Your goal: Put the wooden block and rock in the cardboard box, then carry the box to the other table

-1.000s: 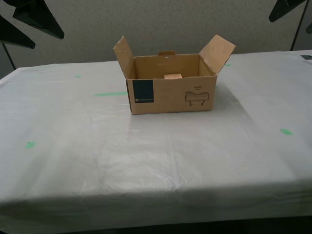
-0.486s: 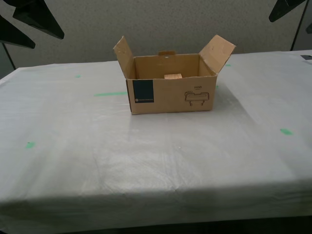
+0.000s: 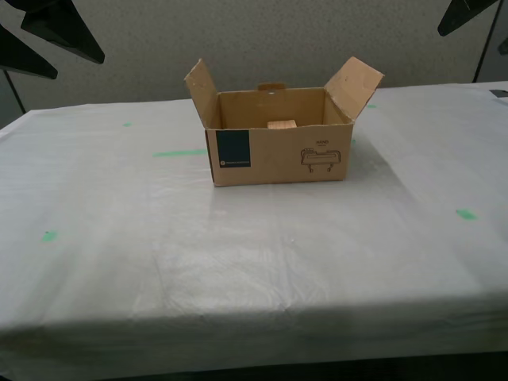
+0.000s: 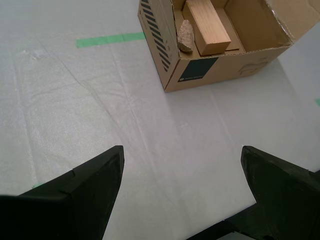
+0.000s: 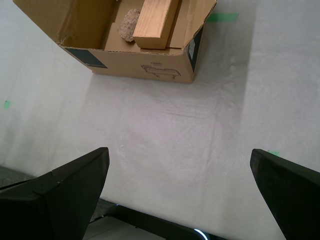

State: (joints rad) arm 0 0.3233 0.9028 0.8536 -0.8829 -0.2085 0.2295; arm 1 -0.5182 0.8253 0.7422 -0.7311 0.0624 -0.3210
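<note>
The cardboard box (image 3: 278, 151) stands with its flaps open on the other table (image 3: 238, 254), a wide top under white cloth. Inside it lie the wooden block (image 4: 206, 26) and, beside it, the rock (image 4: 185, 36). The first wrist view shows the same block (image 5: 154, 22) and rock (image 5: 131, 24), while only the block's top (image 3: 282, 124) peeks over the rim in the exterior view. My second gripper (image 4: 182, 170) hangs open and empty above the cloth, well away from the box. My first gripper (image 5: 177, 175) is open and empty too, over the table's near edge.
Green tape marks (image 3: 180, 152) dot the cloth, one (image 3: 467, 214) at the exterior view's right. Dark arm parts (image 3: 55, 32) show in the exterior view's upper corners. A grey wall stands behind the table. The table's front edge (image 3: 254, 329) is close to the camera.
</note>
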